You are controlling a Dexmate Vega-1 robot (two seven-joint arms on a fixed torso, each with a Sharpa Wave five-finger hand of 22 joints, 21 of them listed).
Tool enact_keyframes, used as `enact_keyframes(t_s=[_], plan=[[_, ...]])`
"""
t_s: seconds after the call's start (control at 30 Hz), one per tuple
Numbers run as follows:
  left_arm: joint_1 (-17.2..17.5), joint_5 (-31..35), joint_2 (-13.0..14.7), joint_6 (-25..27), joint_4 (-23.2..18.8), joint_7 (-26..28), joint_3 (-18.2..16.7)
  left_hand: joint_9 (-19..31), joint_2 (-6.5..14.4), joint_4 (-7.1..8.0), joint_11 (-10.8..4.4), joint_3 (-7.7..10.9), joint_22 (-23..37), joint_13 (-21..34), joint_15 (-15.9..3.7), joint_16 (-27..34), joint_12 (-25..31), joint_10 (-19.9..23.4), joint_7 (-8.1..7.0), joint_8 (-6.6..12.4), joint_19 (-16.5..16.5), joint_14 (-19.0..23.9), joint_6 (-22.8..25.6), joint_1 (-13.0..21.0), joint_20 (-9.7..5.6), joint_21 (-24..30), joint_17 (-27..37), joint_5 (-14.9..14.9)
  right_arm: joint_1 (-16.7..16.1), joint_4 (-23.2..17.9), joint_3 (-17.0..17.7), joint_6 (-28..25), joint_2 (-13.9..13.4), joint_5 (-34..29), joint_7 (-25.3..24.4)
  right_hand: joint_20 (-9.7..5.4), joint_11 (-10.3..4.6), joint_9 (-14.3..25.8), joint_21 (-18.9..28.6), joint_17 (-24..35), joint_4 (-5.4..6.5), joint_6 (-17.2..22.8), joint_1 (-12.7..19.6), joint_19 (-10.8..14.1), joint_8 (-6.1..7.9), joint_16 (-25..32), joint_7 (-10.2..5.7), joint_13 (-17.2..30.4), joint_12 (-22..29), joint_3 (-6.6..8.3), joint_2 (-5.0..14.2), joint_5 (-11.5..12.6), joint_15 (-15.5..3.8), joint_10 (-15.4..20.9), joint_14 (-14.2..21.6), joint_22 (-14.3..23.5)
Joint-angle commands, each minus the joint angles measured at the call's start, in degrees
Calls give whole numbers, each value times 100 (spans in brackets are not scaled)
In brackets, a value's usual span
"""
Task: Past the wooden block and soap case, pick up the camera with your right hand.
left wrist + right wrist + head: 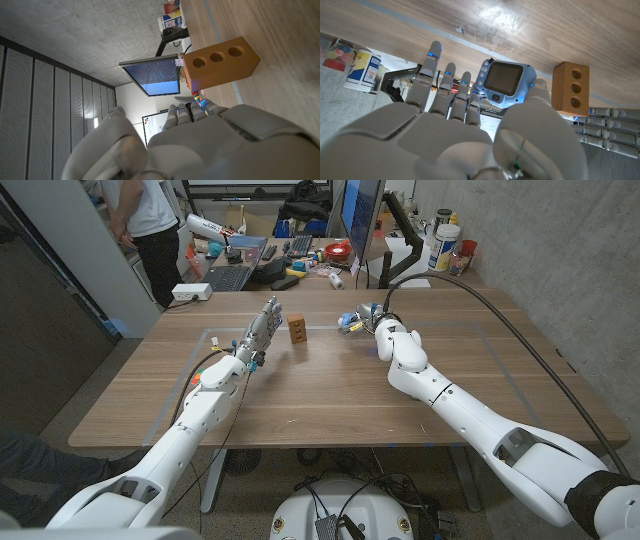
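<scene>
The right hand had reached the camera to the right of the wooden block, toward the table's far edge. Its fingers were spread, the thumb touching the camera. I could not tell whether the camera was already grasped.

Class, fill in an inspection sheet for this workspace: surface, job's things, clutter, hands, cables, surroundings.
Surface: wooden table, taped outline on top.
Job's things: blue camera at the right hand's fingers; wooden block with holes stands between the hands; soap case not made out.
Clutter: white box at the table's far left edge.
Hands: right hand at the camera, grip uncertain; left hand open beside the block.
Cables: dark cable arcs over the right arm.
Surroundings: cluttered desk, monitor, person standing behind.
</scene>
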Motion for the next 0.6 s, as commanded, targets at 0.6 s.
enact_keyframes(t_s=[0.6], plan=[[-44,-4,40,-15,27,-95,1,20,64,0,2,-35,24,18,10,-1,6,-53,8,-2,-48,-35,17,16,-27,17,9,47,-314,-725,327,38,-41,-188,-311,0,29,82,-33,9,9,434,45,117,67,-39,-316,35,38,24,60,-54,3,52,68,8]])
